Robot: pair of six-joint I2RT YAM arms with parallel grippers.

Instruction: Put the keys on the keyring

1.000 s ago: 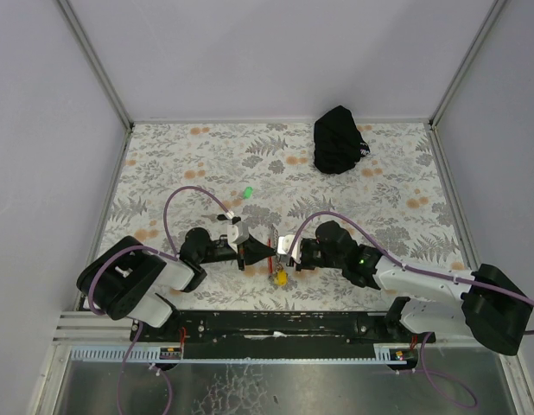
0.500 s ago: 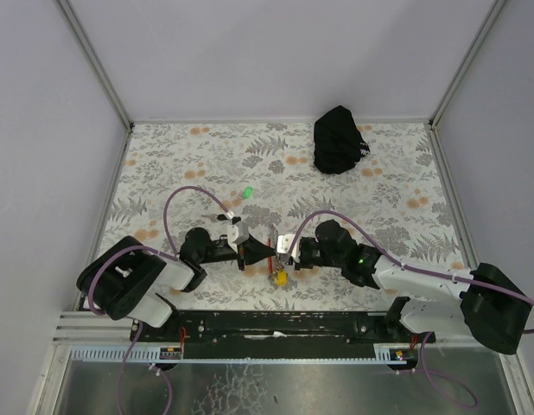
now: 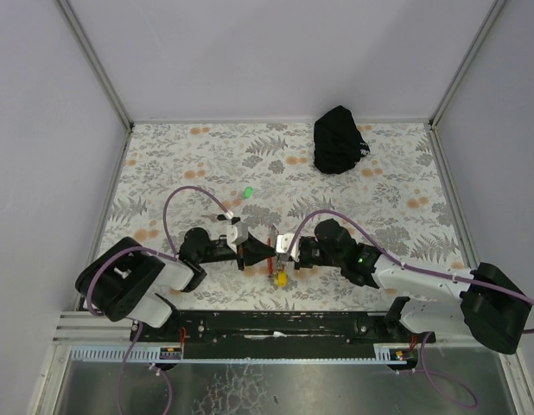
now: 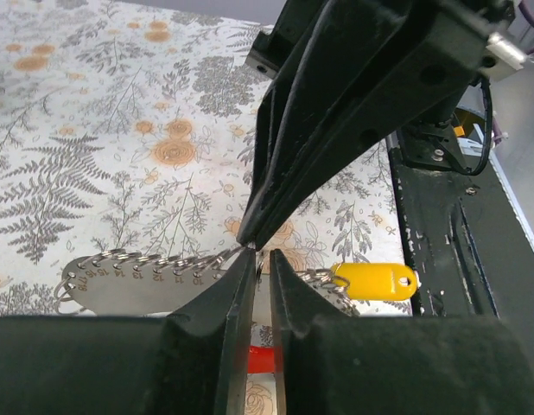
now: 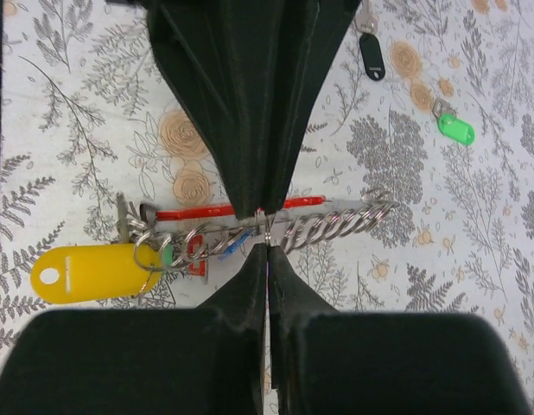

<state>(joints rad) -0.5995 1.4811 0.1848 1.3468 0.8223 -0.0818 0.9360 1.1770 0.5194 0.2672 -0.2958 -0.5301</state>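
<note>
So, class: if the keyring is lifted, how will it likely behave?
Probably stiff: the keyring is a rigid metal piece with coiled wire along it, so it should keep its shape. Its yellow tag sits on loose rings, so it would likely dangle and swing.

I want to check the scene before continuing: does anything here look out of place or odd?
Nothing is damaged or spilled. The green key lies loose on the table, apart from the keyring, which the jaws of both arms pinch. A small black tag lies loose too.
</note>
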